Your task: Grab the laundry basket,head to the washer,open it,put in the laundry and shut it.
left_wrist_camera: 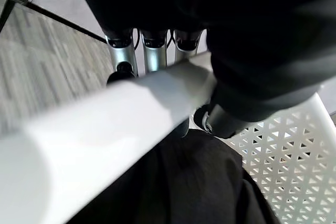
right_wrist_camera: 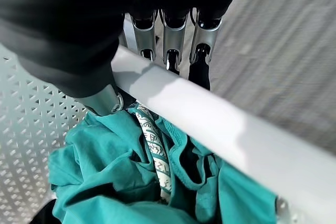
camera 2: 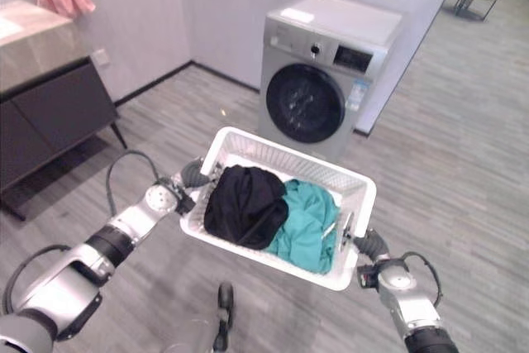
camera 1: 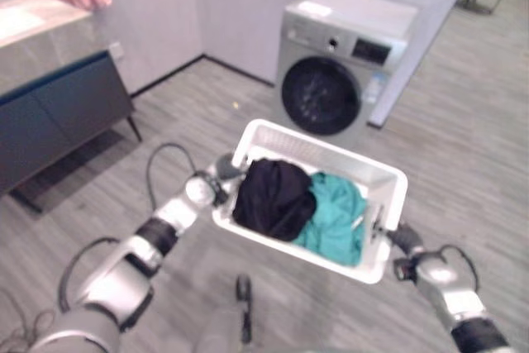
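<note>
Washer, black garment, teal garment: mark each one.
washer [camera 2: 306, 103], right eye view, on its round dark door.
black garment [camera 2: 244, 204], right eye view, middle of the heap.
teal garment [camera 1: 337, 219], left eye view, its centre fold.

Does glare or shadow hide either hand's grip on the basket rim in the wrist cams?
Left wrist view: the laundry basket rim is brightly lit; left hand curls over it, black garment shaded below. Right wrist view: a bright patch on the rim, right hand grip readable, teal garment evenly lit.

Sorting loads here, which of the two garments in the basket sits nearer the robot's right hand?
The teal garment, lying by the right hand; the black garment lies by the left hand.
</note>
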Motion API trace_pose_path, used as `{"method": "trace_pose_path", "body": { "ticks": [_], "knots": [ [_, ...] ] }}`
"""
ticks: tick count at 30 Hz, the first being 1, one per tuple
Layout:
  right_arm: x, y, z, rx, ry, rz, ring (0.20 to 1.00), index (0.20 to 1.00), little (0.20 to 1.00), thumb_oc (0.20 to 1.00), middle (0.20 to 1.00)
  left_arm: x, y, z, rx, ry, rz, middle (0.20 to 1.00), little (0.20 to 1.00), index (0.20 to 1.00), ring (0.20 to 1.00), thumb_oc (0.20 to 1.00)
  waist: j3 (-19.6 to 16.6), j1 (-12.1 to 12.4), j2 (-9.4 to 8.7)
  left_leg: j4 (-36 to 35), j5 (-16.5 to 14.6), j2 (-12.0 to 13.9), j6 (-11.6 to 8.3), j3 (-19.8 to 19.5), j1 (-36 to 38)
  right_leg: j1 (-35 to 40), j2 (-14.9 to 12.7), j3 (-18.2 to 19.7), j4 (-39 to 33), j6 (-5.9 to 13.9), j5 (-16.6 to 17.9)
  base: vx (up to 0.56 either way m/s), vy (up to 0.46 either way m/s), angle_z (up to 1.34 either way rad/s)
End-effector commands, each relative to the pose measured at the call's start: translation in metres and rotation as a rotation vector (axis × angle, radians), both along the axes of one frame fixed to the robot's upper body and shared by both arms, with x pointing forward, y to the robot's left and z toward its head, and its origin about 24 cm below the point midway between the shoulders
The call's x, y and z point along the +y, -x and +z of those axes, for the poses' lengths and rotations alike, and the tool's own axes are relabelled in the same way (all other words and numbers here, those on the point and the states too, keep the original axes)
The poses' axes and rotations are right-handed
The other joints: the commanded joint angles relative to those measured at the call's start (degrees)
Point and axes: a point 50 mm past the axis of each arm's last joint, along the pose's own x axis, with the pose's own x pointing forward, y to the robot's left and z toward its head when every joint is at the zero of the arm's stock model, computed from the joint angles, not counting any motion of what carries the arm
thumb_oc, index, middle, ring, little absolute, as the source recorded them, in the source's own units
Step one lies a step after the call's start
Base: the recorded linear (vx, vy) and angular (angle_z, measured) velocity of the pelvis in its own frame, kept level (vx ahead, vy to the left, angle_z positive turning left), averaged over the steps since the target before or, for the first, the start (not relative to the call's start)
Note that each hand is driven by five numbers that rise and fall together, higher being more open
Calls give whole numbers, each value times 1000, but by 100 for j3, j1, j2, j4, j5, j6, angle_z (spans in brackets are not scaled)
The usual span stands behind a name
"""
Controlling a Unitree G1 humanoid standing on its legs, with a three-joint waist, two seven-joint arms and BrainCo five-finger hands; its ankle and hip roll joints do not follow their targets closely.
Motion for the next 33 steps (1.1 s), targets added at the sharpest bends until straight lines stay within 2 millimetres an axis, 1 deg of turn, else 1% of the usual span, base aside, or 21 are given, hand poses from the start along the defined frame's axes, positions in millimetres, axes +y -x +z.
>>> {"method": "trace_pose_path", "body": {
  "ticks": [1,2,4,5,7,8,11,12,14,15,17,19,20,22,25,26,27,28,29,31,33],
  "knots": [
    [31,-50,66,-363,-101,157,200,200,200,200,200,-38,-13,51,-213,51,-155,200,200,200,200,200,-498,160,216,163,-84,241,228,-71,240,-1486,89,-588,1382,1019,2118,354,104,-33],
    [34,-53,67,-367,-99,167,200,200,200,200,200,-35,-13,50,-213,54,-142,200,200,200,200,200,-459,101,306,181,-161,301,275,-38,381,-1728,-73,-786,1709,1014,2075,307,127,-48],
    [35,-57,66,-357,-82,167,200,200,200,200,200,-32,-15,51,-211,56,-128,200,200,200,200,200,-377,3,405,174,-301,265,335,-91,672,-2170,-537,-1115,1896,776,1772,200,94,-16],
    [35,-57,66,-358,-82,167,200,200,200,200,200,-32,-15,52,-211,55,-128,200,200,200,200,200,-372,-6,395,176,-301,254,337,-96,674,-2171,-550,-1119,1910,776,1760,175,50,15],
    [31,-61,67,-347,-39,163,200,200,200,200,200,-31,-15,52,-207,56,-129,200,200,200,200,200,-334,-119,453,187,-462,188,280,-207,940,-2510,-886,-1320,1207,505,1497,266,-12,20],
    [30,-62,68,-346,-32,162,200,200,200,200,200,-29,-15,53,-208,52,-127,200,200,200,200,200,-331,-154,461,218,-516,183,243,-239,964,-2485,-994,-1304,905,459,1402,266,-95,35],
    [27,-62,68,-345,-28,157,200,200,200,200,200,-29,-16,52,-205,52,-122,200,200,200,200,200,-331,-200,498,262,-651,243,138,-356,1028,-2429,-1282,-1161,332,416,1326,135,-120,65],
    [28,-63,68,-346,-34,157,200,200,200,200,200,-30,-17,49,-199,57,-111,200,200,200,200,200,-379,-213,488,217,-739,308,37,-405,1114,-2351,-1507,-1040,-313,466,1488,212,-242,73],
    [28,-62,67,-335,-27,164,200,200,200,200,200,-29,-16,45,-191,53,-105,200,200,200,200,200,-466,-196,447,131,-796,306,-8,-435,1206,-2250,-1578,-939,-875,546,1678,170,-192,36],
    [28,-62,67,-334,-27,164,200,200,200,200,200,-29,-16,45,-191,53,-105,200,200,200,200,200,-466,-190,452,120,-793,311,-7,-428,1218,-2232,-1570,-937,-906,548,1695,156,-206,11],
    [25,-61,65,-320,-17,162,200,200,200,200,200,-26,-14,42,-190,48,-99,200,200,200,200,200,-508,-176,366,32,-836,370,-79,-441,1335,-2251,-1480,-620,-1227,656,1940,157,-256,-12],
    [23,-60,64,-320,-25,155,200,200,200,200,200,-25,-15,40,-185,41,-96,200,200,200,200,200,-571,-142,275,39,-903,442,-159,-459,1373,-2006,-1378,-526,-1558,651,1761,166,-318,-18],
    [21,-58,66,-332,-33,145,200,200,200,200,200,-27,-15,38,-177,50,-96,200,200,200,200,200,-618,-144,235,72,-896,626,-271,-473,1400,-1880,-1226,-634,-1619,597,1577,173,-381,-37],
    [21,-57,67,-339,-35,144,200,200,200,200,200,-29,-14,36,-169,52,-103,200,200,200,200,200,-633,-160,222,84,-871,723,-341,-508,1398,-1851,-1130,-703,-1601,544,1487,92,-252,-30],
    [18,-51,69,-360,-53,129,200,200,200,200,200,-33,-13,38,-171,52,-124,200,200,200,200,200,-664,-200,114,321,-763,1065,-525,-645,1290,-1768,-866,-919,-1588,381,1280,85,-298,0],
    [18,-51,71,-371,-60,129,200,200,200,200,200,-33,-13,39,-174,56,-127,200,200,200,200,200,-669,-195,81,565,-638,1207,-567,-693,1197,-1704,-750,-973,-1617,300,1222,83,-377,15],
    [17,-50,74,-384,-59,125,200,200,200,200,200,-34,-13,40,-175,56,-128,200,200,200,200,200,-604,-170,25,1176,-332,1372,-609,-770,915,-1644,-650,-1004,-1617,197,1214,44,-391,35],
    [16,-49,77,-398,-55,125,200,200,200,200,200,-37,-13,43,-178,66,-133,200,200,200,200,200,-509,-151,-51,1805,-151,1454,-544,-791,602,-1592,-597,-1031,-1625,108,1234,2,-455,47],
    [15,-49,78,-399,-35,119,200,200,200,200,200,-40,-13,48,-194,87,-131,200,200,200,200,200,-363,-108,-163,2521,-93,1553,-355,-578,194,-1432,-509,-1123,-1713,-29,1202,6,-352,36],
    [14,-49,80,-399,-28,118,200,200,200,200,200,-40,-15,51,-199,101,-126,200,200,200,200,200,-295,-55,-142,2415,-247,1319,-309,-523,-102,-1382,-452,-1082,-1763,-51,1154,79,-116,2],
    [16,-48,80,-407,-40,126,200,200,200,200,200,-39,-15,51,-202,112,-118,200,200,200,200,200,-292,53,-79,1757,-412,1001,-351,-698,-208,-1278,-402,-978,-1803,10,1029,171,68,-2]
  ]
}}
